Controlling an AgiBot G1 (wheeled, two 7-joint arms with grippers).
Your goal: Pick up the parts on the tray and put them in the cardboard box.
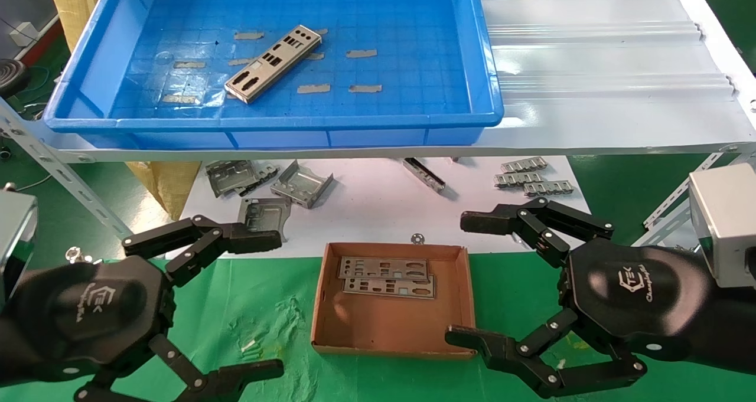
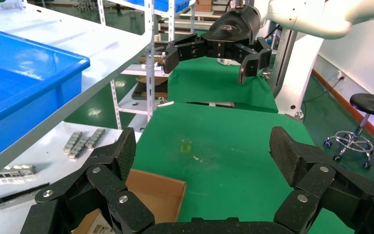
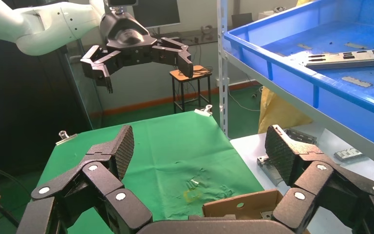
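**Both claws spread and empty; one plate on the tray, two in the box**

Your left black claw (image 1: 233,304) hovers above the green cloth (image 1: 254,307), to the left of the small brown cardboard box (image 1: 394,325). Its fingers are spread wide and hold nothing. The left wrist view confirms the wide gap, with a corner of the box showing beneath.

Your right black claw (image 1: 472,278) hangs at the box's right edge, its fingers equally spread and empty. Its lower finger (image 1: 472,338) overlaps the box's near right corner in the head view; contact cannot be judged.

Inside the box, two thin silver-grey perforated metal plates (image 1: 387,277) lie flat against the far wall, one partly overlapping the other.

Beyond the box, a white sheet (image 1: 378,213) carries bent grey metal brackets (image 1: 301,185) on its left side and small ridged metal clips (image 1: 528,175) on its right side.

Above these, on the white shelf (image 1: 602,65), sits the large bright-blue plastic tray (image 1: 88,77). One long silver-grey perforated plate (image 1: 273,63) lies diagonally on its grid floor, left of centre, among scraps of grey tape (image 1: 361,53).
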